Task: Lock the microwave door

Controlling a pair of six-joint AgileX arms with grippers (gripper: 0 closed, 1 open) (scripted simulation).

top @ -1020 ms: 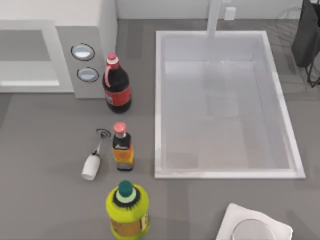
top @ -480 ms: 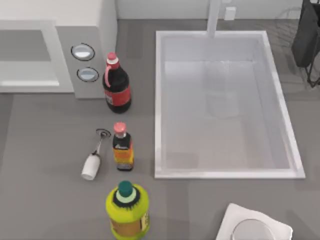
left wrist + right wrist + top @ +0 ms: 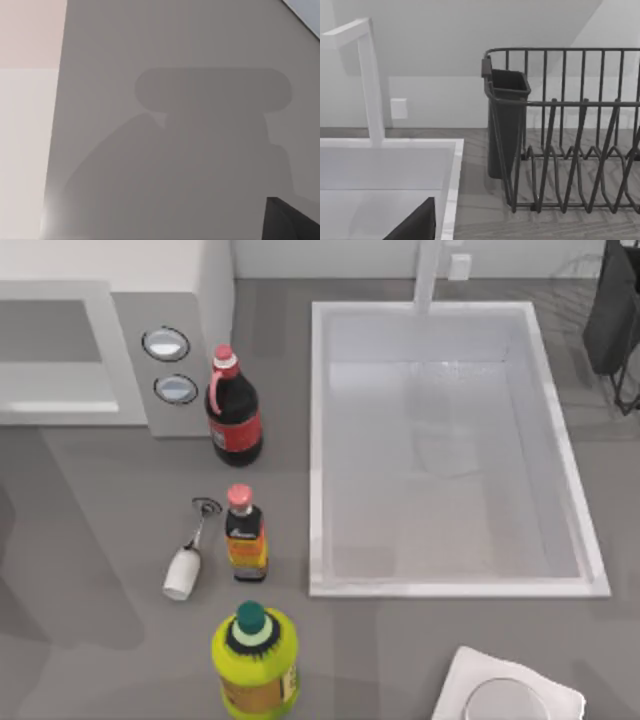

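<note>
The white microwave [image 3: 120, 265] stands at the table's back left, its grey control panel [image 3: 170, 365] with two round dials facing the front. Left of the panel, a white frame surrounds a grey window [image 3: 45, 335]. The microwave door is closed. A dark corner of my left gripper [image 3: 292, 220] hangs over bare grey table with a broad arm shadow on it. A dark edge of my right gripper [image 3: 415, 225] sits over the white sink's rim [image 3: 452, 180], facing the dish rack [image 3: 570, 135].
A dark soda bottle [image 3: 233, 415] stands just right of the control panel. In front of it are a small sauce bottle [image 3: 245, 540], a white-handled whisk [image 3: 185, 565] and a yellow-green bottle [image 3: 255, 660]. The sink [image 3: 315, 440] fills the middle right; a white dish [image 3: 510, 695] lies front right.
A large shadow has spread across the left part of the table in the top view. The bottles, the whisk and the microwave have not moved.
</note>
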